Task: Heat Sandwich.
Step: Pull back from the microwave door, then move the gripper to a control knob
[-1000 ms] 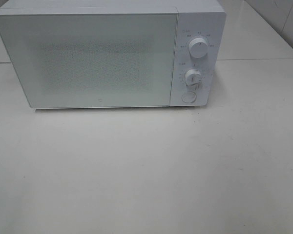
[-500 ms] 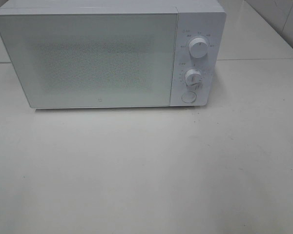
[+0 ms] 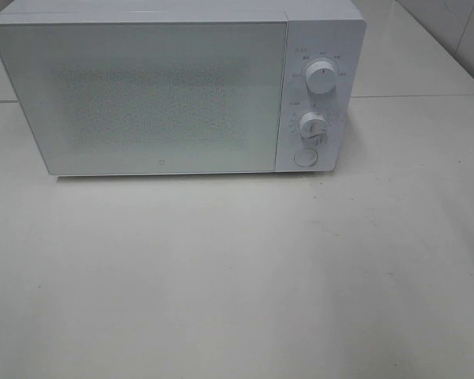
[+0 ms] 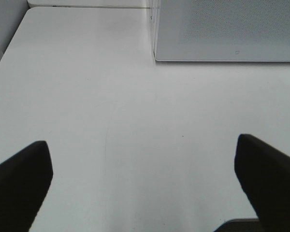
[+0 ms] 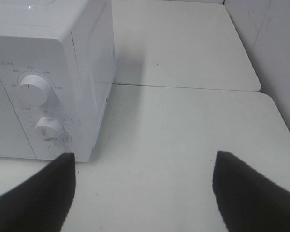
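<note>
A white microwave (image 3: 158, 95) stands at the far side of the pale table (image 3: 237, 276), its door shut and facing the camera, its long side running across the high view. The control panel sits at its right end: an upper knob (image 3: 321, 80), a lower knob (image 3: 311, 125) and a round button (image 3: 304, 157) beneath them. The sandwich shows in none of the views (the frosted door lets nothing through), so where it lies and which way its long axis points cannot be told. The left gripper (image 4: 141, 141) hangs over bare tabletop near the microwave's front left corner, jaws spread wide and holding nothing. The right gripper (image 5: 145, 155) hovers just beside the control panel's end, likewise spread apart and empty.
</note>
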